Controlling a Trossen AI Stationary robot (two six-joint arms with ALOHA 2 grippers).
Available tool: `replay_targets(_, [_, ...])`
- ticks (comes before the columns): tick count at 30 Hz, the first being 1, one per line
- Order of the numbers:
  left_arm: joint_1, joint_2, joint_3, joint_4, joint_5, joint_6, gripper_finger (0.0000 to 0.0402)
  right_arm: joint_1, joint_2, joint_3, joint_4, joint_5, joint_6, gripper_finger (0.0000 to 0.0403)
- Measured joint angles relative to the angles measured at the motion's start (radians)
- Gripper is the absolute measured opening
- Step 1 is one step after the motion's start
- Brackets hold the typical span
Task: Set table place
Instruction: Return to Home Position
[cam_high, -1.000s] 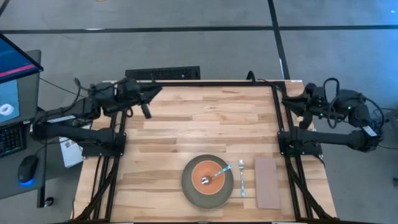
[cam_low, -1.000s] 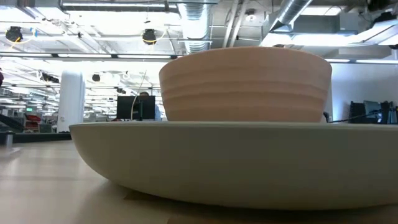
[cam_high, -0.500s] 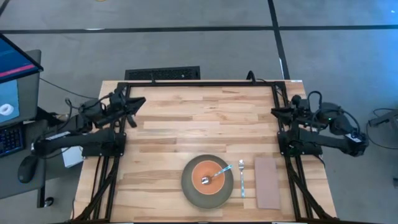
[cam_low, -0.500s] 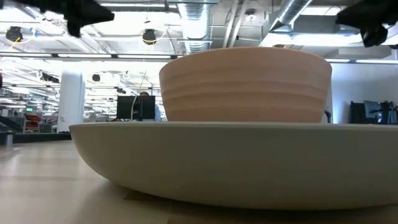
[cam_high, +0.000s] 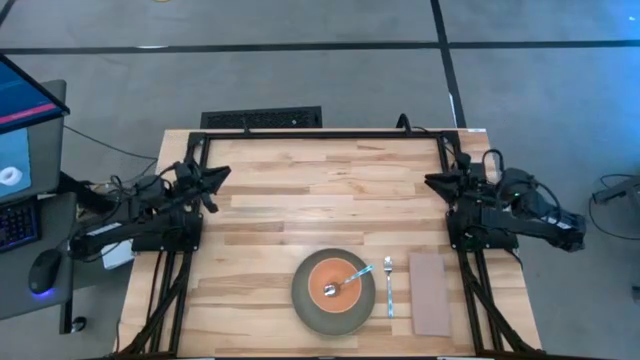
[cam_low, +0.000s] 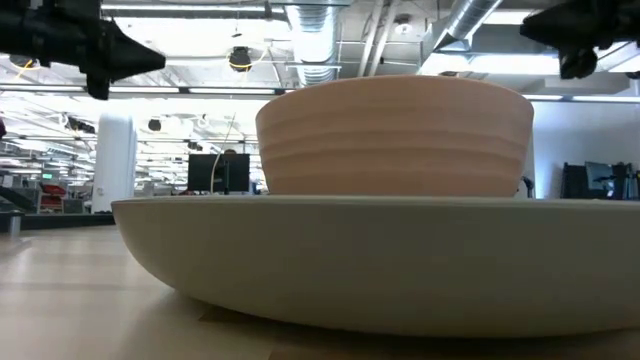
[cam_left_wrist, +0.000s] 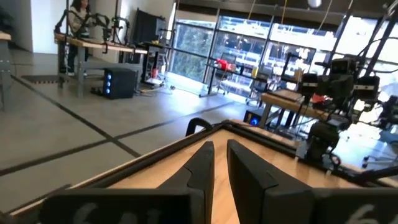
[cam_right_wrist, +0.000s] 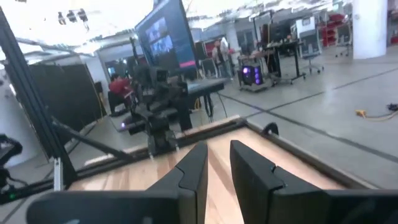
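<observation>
The plate sits near the front edge of the desk, with the orange bowl on it. The spoon lies in the bowl, its blue handle over the rim toward the fork. The fork lies just beside the plate, and the napkin lies flat beyond it. The left gripper hangs over the desk's left edge and the right gripper over its right edge, both well apart from the setting. In each wrist view the fingers are drawn close with only a narrow slit between them, clenched on nothing. In the low view the plate and bowl fill the frame and hide the spoon, fork and napkin, and dark arm parts are cut off at both upper corners. A white sheet by the left arm's base and a screen beside the desk carry marks too small to read.
</observation>
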Motion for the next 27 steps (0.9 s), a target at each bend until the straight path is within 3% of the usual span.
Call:
replay_targets(14, [0.0,-0.002,-0.116,0.017,0.018,-0.056,0.0035,0.001,0.001,-0.232,0.287,-0.04,0.04,0.0093])
replay_targets(27, [0.0,-0.001,-0.12,-0.039,0.008,-0.052,0.0035,0.001,0.001,-0.392,0.463,-0.054,0.144,0.0093])
